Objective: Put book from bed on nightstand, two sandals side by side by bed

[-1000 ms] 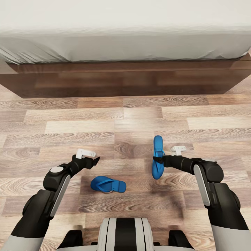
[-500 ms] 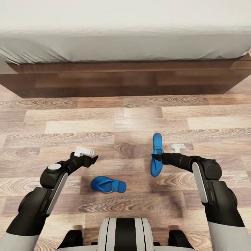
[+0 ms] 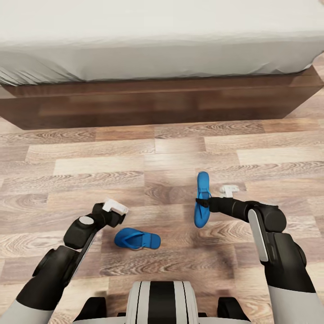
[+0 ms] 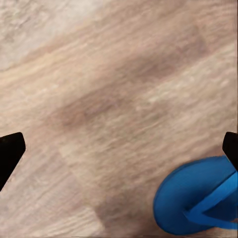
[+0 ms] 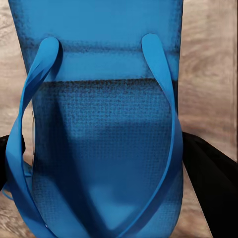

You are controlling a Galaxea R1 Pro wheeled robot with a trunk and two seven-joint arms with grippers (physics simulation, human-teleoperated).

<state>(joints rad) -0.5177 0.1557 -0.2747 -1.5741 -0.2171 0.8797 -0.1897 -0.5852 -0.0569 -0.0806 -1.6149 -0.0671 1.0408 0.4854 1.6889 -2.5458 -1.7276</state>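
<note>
Two bright blue sandals show on the wood floor in front of the bed (image 3: 157, 101). My right gripper (image 3: 198, 202) is shut on one sandal (image 3: 203, 182) at its middle, with its length pointing toward the bed; the right wrist view has that sandal (image 5: 104, 148) between the dark fingers (image 5: 210, 178). The other sandal (image 3: 137, 239) lies flat, crosswise, near my base. My left gripper (image 3: 120, 218) hovers open just beside its left end, and the left wrist view catches that sandal's end (image 4: 198, 198) at the frame's edge. The book and nightstand are out of view.
The bed's dark wood frame runs across the far side, with the pale mattress (image 3: 157, 40) overhanging it. Wood-plank floor (image 3: 135, 157) stretches between the bed and my base (image 3: 161, 301).
My left arm has dropped and swung in toward the sandal lying on the floor. The right gripper with its sandal has shifted slightly toward the bed. The camera has moved a little.
</note>
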